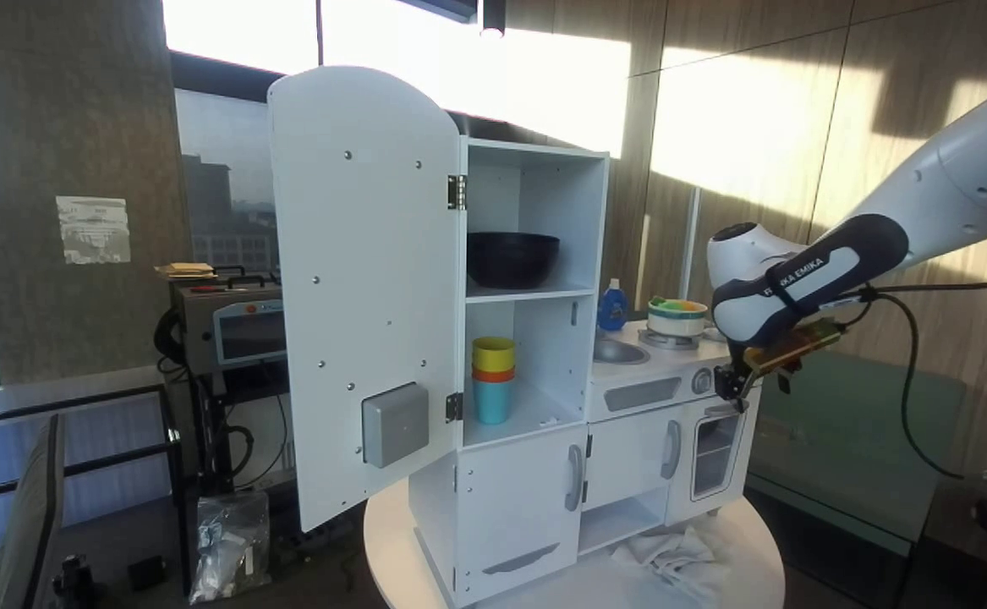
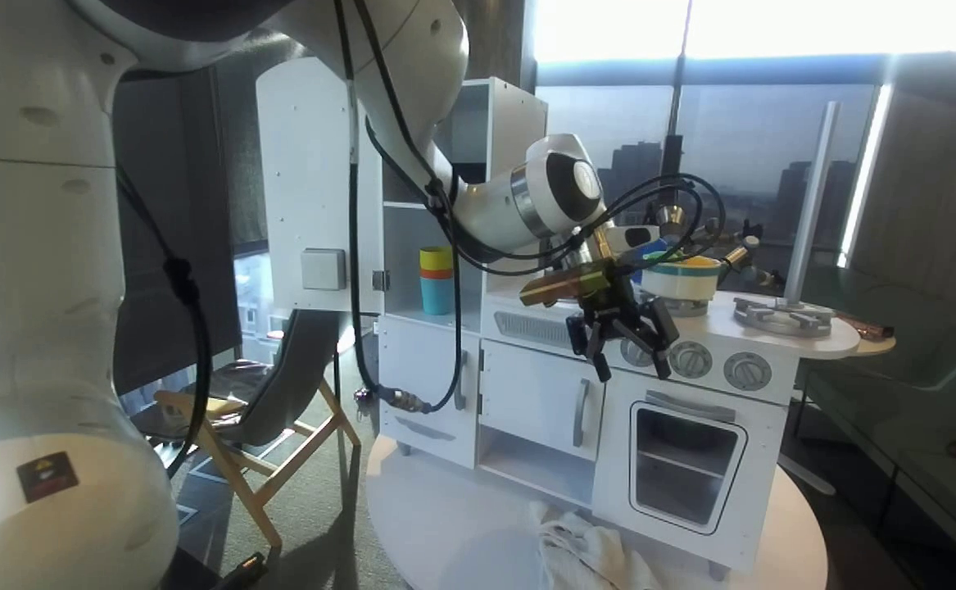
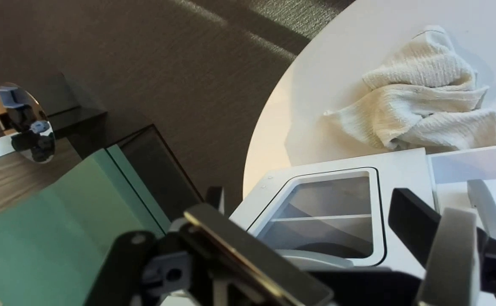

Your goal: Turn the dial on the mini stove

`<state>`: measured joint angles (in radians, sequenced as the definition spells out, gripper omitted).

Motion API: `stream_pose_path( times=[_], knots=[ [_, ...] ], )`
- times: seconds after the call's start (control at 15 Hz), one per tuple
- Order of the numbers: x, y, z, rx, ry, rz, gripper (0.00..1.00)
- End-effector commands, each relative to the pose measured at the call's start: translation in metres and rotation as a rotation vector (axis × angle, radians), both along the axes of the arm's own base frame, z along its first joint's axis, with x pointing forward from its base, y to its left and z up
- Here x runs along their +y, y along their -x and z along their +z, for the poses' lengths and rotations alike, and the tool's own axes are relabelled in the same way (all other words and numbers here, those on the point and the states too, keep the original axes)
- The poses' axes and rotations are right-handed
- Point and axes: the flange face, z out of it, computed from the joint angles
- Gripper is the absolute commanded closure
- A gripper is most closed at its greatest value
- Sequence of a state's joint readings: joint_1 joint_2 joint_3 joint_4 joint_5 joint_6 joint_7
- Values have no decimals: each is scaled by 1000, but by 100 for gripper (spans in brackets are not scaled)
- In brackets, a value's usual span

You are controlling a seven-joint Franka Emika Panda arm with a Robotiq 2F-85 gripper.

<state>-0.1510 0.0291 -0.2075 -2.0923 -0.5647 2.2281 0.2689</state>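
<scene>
in an exterior view the low, white, boxy toy mini stove [image 1: 686, 440] carries a round grey knob-like dial [image 1: 701, 381] just below the front edge of its flat white worktop [image 1: 666, 357]. the black two-fingered gripper [image 1: 733, 391] hangs just beside that dial, near the worktop's right front corner.

in an exterior view, too, its spread fingers [image 2: 659, 324] frame what is likely that same dial; the matching grey middle dial [image 2: 690, 359] and grey right-hand dial [image 2: 747, 371] follow along the front edge toward the right front corner. whether anything touches cannot be told.

in the wrist view the fingers stand apart with nothing held; the white, dark-windowed oven door [image 3: 328, 195] lies beyond them, and no dial shows.

the step in hand looks like the approach, with no grip taken. the next move probably calls for settling on a dial, levelling the fingertips with it under the front edge, straddling its raised bar, closing, then rolling the wrist.
</scene>
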Motion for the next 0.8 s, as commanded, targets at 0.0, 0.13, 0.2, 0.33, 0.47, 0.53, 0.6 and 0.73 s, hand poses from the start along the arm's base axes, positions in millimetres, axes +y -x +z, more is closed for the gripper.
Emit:
stream_pose_path(
  times=[0.0, 0.13, 0.2, 0.33, 0.47, 0.53, 0.6, 0.73],
  knots=[
    [-9, 40, 33, -152, -8, 102, 0],
    [-17, 51, 35, -241, -36, 142, 0],
    [-20, 56, 34, -295, -49, 141, 0],
    [-26, 67, 28, -389, -98, 138, 0],
    [-28, 75, 16, -473, -139, 154, 0],
    [-28, 78, 9, -514, -159, 157, 0],
    [-26, 80, 3, -548, -165, 183, 0],
    [-14, 82, -4, -611, -172, 232, 0]
  ],
)
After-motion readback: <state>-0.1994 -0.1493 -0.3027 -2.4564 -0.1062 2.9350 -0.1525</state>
